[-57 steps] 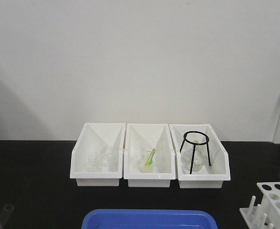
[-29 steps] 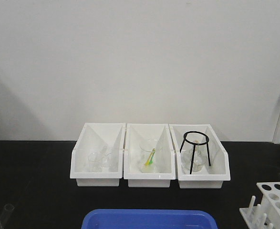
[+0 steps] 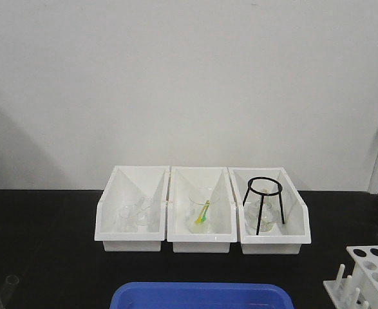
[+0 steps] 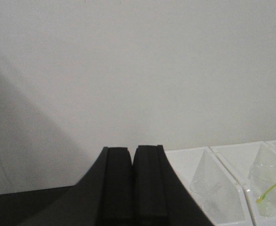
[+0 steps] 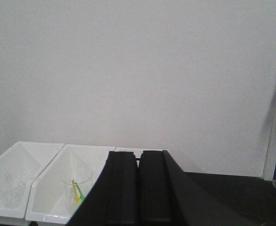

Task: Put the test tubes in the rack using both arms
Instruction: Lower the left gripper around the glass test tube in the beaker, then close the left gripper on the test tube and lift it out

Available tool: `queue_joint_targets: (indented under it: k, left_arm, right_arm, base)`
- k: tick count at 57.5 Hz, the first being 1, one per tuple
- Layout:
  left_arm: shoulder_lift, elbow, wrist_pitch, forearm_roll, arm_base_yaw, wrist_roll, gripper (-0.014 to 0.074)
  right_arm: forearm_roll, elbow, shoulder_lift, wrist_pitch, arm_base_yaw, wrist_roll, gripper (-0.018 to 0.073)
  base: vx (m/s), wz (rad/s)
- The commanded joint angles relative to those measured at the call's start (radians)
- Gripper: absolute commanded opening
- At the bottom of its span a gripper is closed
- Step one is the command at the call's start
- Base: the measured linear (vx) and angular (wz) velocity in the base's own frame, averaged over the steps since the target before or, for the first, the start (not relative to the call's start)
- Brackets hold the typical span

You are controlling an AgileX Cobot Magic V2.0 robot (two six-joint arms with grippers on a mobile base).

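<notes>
Left gripper [image 4: 133, 157]: black fingers pressed together with nothing between them. It is held up facing the wall, and the middle bin [image 3: 200, 241] lies off to its right in the wrist view.

Right gripper [image 5: 138, 160]: fingers closed pad to pad and empty. The middle bin lies to its left in the wrist view.

Middle bin: white, on a black table [image 3: 47, 238]. It holds a beaker [image 3: 200, 209] with a yellow and a green stick leaning inside.

Left bin [image 3: 129, 241]: touching the middle bin's left side. Clear flasks [image 3: 136, 215] lie in it.

Right bin [image 3: 274, 243]: touching the middle bin's right side. A black tripod [image 3: 264, 193] stands in it over clear glassware.

Blue tray [image 3: 198, 295]: in front of the middle bin, cut off by the lower edge.

Rack [image 3: 369, 270]: white, well to the front-right of the middle bin. Its holes look empty and pegs run along its left side.

Test tube [image 3: 9, 283]: well to the front-left of the middle bin, at the table's corner. Only the rim end shows.
</notes>
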Motion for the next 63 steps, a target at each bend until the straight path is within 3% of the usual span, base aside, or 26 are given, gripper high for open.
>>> queue_joint_targets:
  k: [1,12,19,24,32,48,55,63]
  left_arm:
    - [-0.005,-0.04,-0.071,0.036,0.0,-0.001,0.015]
    - [-0.004,-0.04,-0.038,0.036,0.0,0.002,0.0392]
    - [-0.001,-0.04,0.011,0.036,0.0,0.079,0.0524]
    - [0.015,-0.04,0.097,0.036,0.0,0.161,0.058]
    - [0.082,-0.03,0.206,0.033,0.0,0.208,0.0589]
    - [0.056,0.179,0.167,0.033,0.0,0.209,0.0589]
    - [0.0,0.325,0.058,0.034,0.0,0.234,0.0589]
    - [-0.009,0.509,-0.223,0.034,0.0,0.345,0.0589]
  right_arm:
    - [-0.001,-0.038,-0.004,-0.059,-0.003,-0.012,0.0139]
    - [0.003,-0.038,-0.004,-0.028,-0.003,-0.013,0.0448]
    - [0.003,-0.038,-0.004,-0.037,-0.003,-0.013,0.0643]
    - [0.003,-0.038,-0.004,-0.037,-0.003,-0.013,0.0729]
    - [0.003,-0.038,-0.004,-0.036,-0.003,-0.013,0.0727]
    - [0.002,-0.036,0.003,-0.037,-0.003,-0.04,0.0657]
    - [-0.002,-0.036,0.003,-0.042,-0.003,-0.076,0.0601]
    - [-0.002,-0.036,0.003,-0.054,-0.003,-0.103,0.0533]
  base:
    - [0.0,0.0]
    - [0.0,0.0]
    - [0.0,0.0]
    - [0.0,0.0]
    - [0.0,0.0]
    - [0.0,0.0]
    - [0.0,0.0]
    - [0.0,0.0]
